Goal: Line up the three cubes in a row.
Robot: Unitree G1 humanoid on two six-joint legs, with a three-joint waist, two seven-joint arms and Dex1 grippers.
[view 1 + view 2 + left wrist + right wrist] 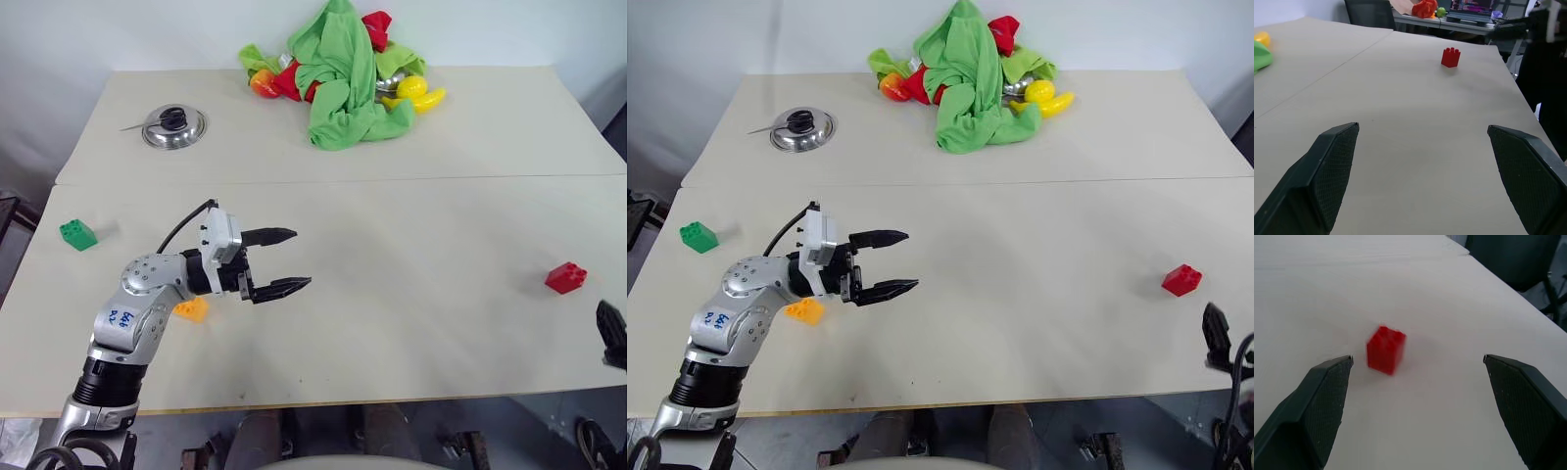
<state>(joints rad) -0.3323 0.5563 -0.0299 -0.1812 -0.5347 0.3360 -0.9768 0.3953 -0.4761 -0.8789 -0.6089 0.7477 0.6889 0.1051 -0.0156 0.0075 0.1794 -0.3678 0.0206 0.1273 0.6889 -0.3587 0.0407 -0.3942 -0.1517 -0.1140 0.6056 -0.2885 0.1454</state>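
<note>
Nearest the robot, at the right edge of the counter [411,333], the right pincer [1415,401] sits with its two black fingers spread wide and nothing between them. Just ahead of it stands the red cube [565,277], studs up, near the counter's right side and apart from both fingers.

On the left, the left pincer [284,261] hangs above the counter, pointing across toward the right, its fingers likewise spread and empty. Its wrist view looks along the bare surface to the red cube [1450,57] far off. The orange-yellow cube [193,309] lies on the counter just beside and partly under the left forearm, behind the pincer's fingertips and not touched by them. Farther left and a little farther back, close to the counter's left edge, sits the green cube [77,234], well apart from the orange-yellow one. The three cubes are scattered, the red one far off to the right of the other two.

Beyond a seam that crosses the counter, a round steel lid [173,127] with a black knob lies on the left. At the far edge, near the middle, a crumpled green cloth [343,88] is heaped with red and yellow toys [421,93] tucked among its folds.
</note>
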